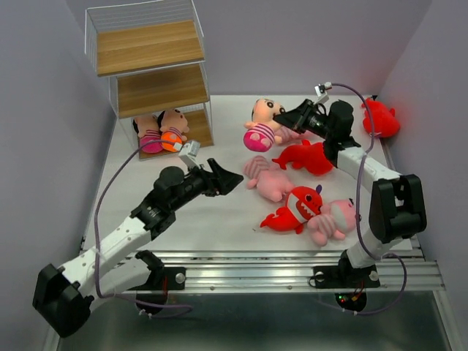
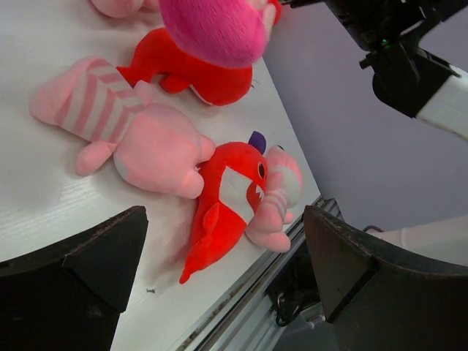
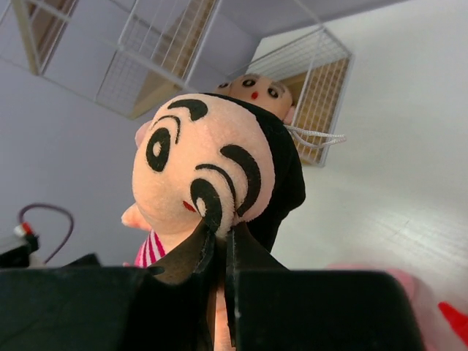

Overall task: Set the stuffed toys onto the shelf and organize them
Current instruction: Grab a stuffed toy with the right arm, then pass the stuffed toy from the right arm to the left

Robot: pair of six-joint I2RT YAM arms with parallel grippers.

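Note:
My right gripper (image 1: pixel 284 117) is shut on the face of a black-haired doll (image 1: pixel 261 126) in pink stripes at the table's back middle. In the right wrist view its fingertips pinch the plush of the doll (image 3: pixel 205 168) beside the mouth, gripper (image 3: pixel 219 234). The shelf (image 1: pixel 150 73) stands at the back left with two dolls (image 1: pixel 161 131) on its bottom board. My left gripper (image 1: pixel 228 179) hangs open and empty at mid-table, left of a pink striped animal (image 1: pixel 267 178). Red sharks (image 1: pixel 307 157) (image 1: pixel 296 208) (image 1: pixel 380 117) and another pink animal (image 1: pixel 333 219) lie on the right.
In the left wrist view, my open gripper (image 2: pixel 227 270) faces a red shark (image 2: pixel 227 205) and a pink animal (image 2: pixel 131 131) near the table's front metal rail (image 2: pixel 241 307). Purple walls close in on both sides. The shelf's two upper boards (image 1: pixel 146 45) hold nothing.

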